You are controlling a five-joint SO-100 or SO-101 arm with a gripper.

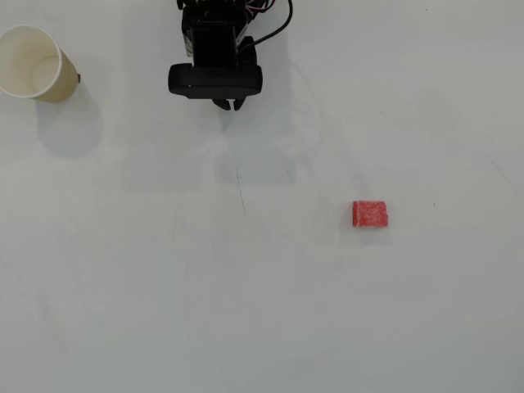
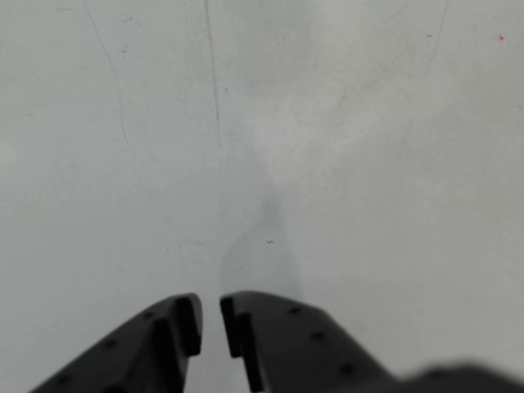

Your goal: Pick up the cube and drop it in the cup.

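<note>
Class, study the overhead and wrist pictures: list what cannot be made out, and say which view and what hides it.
- Arm: overhead view's top edge cuts it off above the gripper.
- Gripper: wrist view's bottom edge crops the fingers; a dark blur covers the lower right corner.
- Cube and cup: outside the wrist view.
- Cup's left rim: clipped by the overhead view's left edge.
- Cube's underside: hidden against the table.

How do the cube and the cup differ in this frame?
The cube is red and speckled; the cup is cream-beige with a white inside. The cube is a small flat-sided block; the cup is round, hollow and wider. In the overhead view the cube lies lower right and the cup at the upper left edge. Both rest on the white table, apart from the hand.
</note>
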